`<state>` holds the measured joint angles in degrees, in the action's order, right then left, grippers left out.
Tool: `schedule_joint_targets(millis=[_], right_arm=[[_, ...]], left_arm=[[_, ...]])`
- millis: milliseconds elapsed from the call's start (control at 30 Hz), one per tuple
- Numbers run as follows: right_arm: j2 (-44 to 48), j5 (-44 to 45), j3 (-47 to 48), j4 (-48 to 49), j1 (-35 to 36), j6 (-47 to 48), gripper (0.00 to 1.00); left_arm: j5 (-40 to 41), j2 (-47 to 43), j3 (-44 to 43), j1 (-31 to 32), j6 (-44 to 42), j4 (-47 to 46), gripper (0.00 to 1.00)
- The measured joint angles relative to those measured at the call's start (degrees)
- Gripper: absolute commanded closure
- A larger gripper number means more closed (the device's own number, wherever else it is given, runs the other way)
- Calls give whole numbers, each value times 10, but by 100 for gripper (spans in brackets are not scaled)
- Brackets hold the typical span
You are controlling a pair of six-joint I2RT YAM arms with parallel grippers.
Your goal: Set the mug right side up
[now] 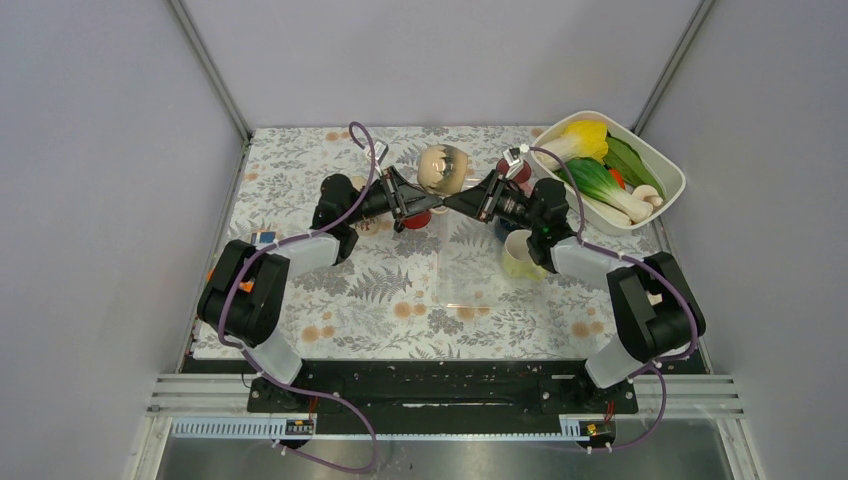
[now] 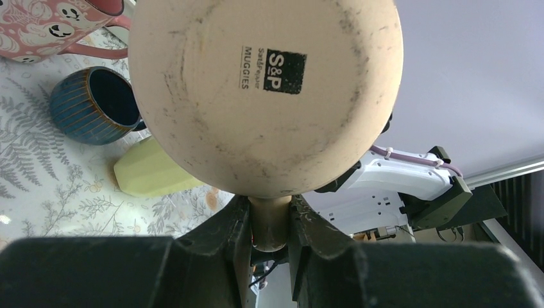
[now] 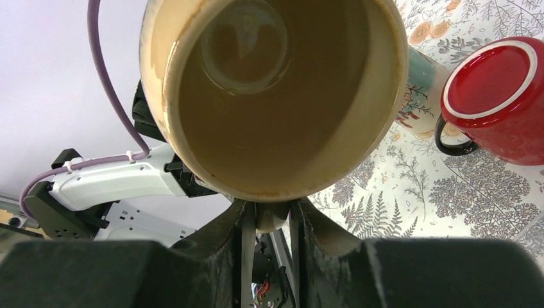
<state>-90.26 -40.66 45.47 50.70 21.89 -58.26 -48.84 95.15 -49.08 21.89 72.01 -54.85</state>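
I see a table (image 1: pixel 330 310) with leaves and flowers printed on it, and plain grey walls (image 1: pixel 100 150) around it. The mug (image 1: pixel 443 168) is tan, brown inside, with a black stamp on its scuffed bottom. It lies sideways in the air over the far middle. My left gripper (image 2: pixel 269 218) and right gripper (image 3: pixel 269 215) both pinch it.

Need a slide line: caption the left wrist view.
Left jaws grip the beige mug, stamped base toward camera; blue mug and yellow cup behind.
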Motion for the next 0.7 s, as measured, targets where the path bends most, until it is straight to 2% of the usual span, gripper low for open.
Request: schedule_joint_targets(millis=[133,467,700], right_arm=[[-1,-6,0,9,-3,-15,92],[-17,-4,-2,80,-5,-92,78],[-18,6,-8,112,-7,-122,72]], left_arm=[[1,-2,0,1,2,-2,100],[21,-2,5,9,42,-48,100],[36,-2,5,16,54,-66,100]])
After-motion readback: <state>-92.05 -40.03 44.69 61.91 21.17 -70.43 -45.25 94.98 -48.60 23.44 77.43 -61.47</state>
